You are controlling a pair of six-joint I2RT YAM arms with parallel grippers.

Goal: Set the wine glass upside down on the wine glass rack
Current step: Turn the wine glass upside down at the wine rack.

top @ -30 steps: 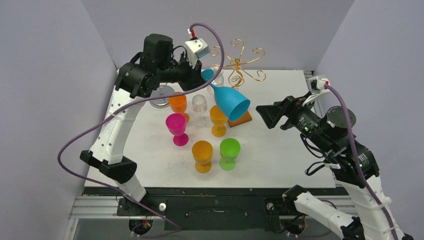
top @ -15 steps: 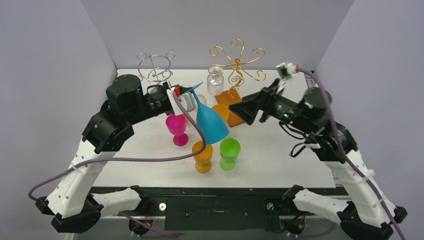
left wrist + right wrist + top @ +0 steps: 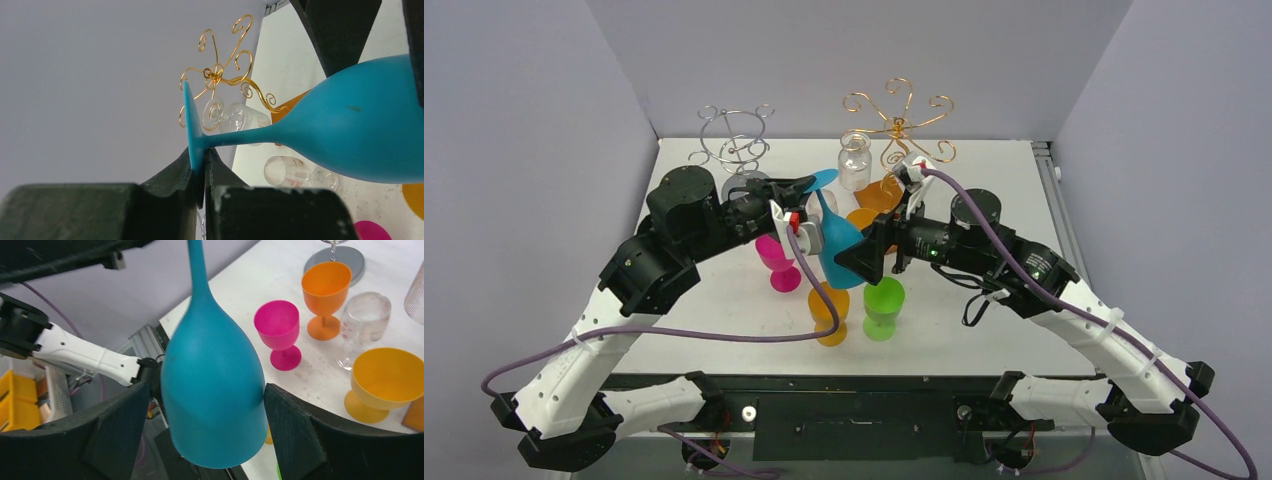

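L gripper [image 3: 199,170]: clamped on rim of blue glass [image 3: 350,140] foot, fingers pinching the disc from both faces
Blue glass: upside down, foot up & bowl mouth down, tilted a little; held in air over mid table above the standing glasses, on neither rack
R gripper [image 3: 206,395]: jaws wide apart, one finger [image 3: 300,430] each side of blue bowl at its widest part, both just beside it; touching or not, can't tell
L arm [image 3: 639,270]: reaches in from near left, wrist above pink glass [image 3: 776,258]
R arm [image 3: 1024,270]: comes in from near right, wrist pointing left at the bowl
Gold rack [image 3: 899,125]: far centre, on orange base [image 3: 886,193], beyond blue glass & apart from it
Rack-side clear glass [image 3: 855,160]: foot up at gold rack's left side; hung or not, can't tell
Silver rack [image 3: 736,140]: far left, on grey round base
Pink glass: upright, just left of blue bowl
Near orange glass [image 3: 827,310] & green glass [image 3: 884,305]: upright side by side, nearer than blue bowl, orange on left
Far orange glass [image 3: 325,287]: upright, beyond pink glass, near silver rack's base
Standing clear glass [image 3: 362,320]: upright, beside far orange glass
Wide orange glass [image 3: 385,382]: upright, next to standing clear glass, close to orange base
Table [image 3: 984,290]: white, grey walls left, right & far
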